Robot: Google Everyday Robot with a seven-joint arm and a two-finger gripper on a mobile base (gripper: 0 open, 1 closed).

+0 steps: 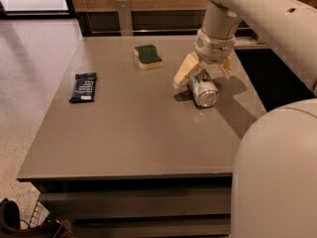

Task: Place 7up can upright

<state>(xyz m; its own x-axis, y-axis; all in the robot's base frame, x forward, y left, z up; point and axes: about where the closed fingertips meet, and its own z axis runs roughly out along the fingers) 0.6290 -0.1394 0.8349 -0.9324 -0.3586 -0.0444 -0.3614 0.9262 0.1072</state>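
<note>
You have the can [204,92] lying on its side, right of centre on the table [129,133]. Your gripper [203,77] hangs over the can's far end, fingers [184,72] spread to either side, perhaps just touching it. The sponge [148,56] sits upper centre and a dark packet [83,87] lies at left.
</note>
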